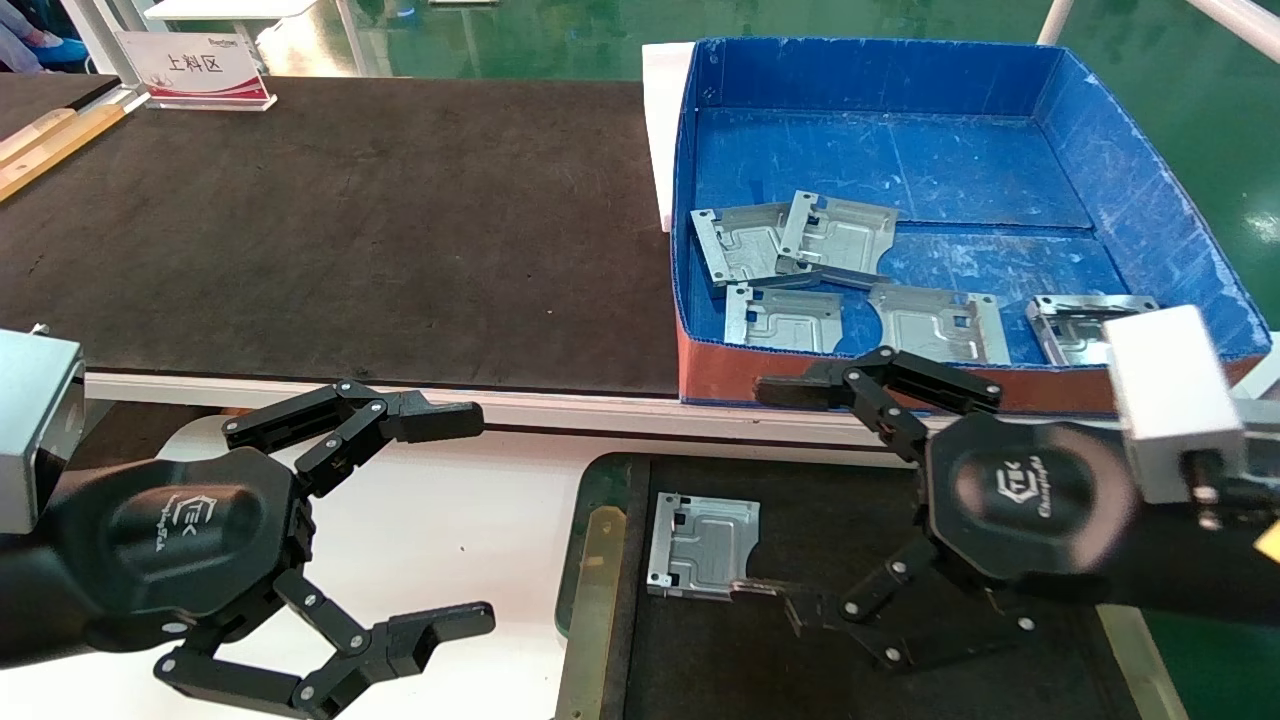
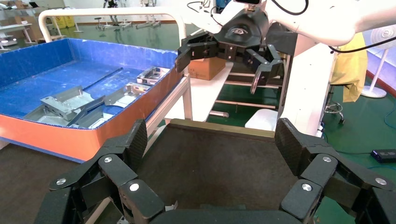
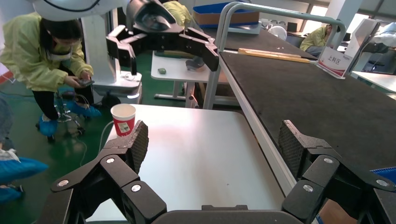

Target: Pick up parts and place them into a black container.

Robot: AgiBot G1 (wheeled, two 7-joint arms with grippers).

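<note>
One silver-grey part (image 1: 702, 546) lies flat on the floor of the black container (image 1: 598, 500), near its left rim. Several more parts (image 1: 835, 237) lie in the blue box (image 1: 1140, 190), some overlapping. My right gripper (image 1: 787, 500) hangs open over the container, just right of the lone part and holding nothing; its lower fingertip is close to that part's near corner. In the right wrist view the right gripper (image 3: 215, 140) has only white table between its fingers. My left gripper (image 1: 476, 520) is open and empty over the white table, left of the container. Between the fingers of the left gripper (image 2: 212, 140) shows the container (image 2: 210, 163).
The blue box (image 2: 56, 74) with a red front stands on a long black mat (image 1: 350, 230) behind the container. A sign (image 1: 195, 68) sits at the mat's far left. A paper cup (image 3: 123, 118) stands on the white table (image 3: 196, 154); a person (image 3: 46, 60) is beyond it.
</note>
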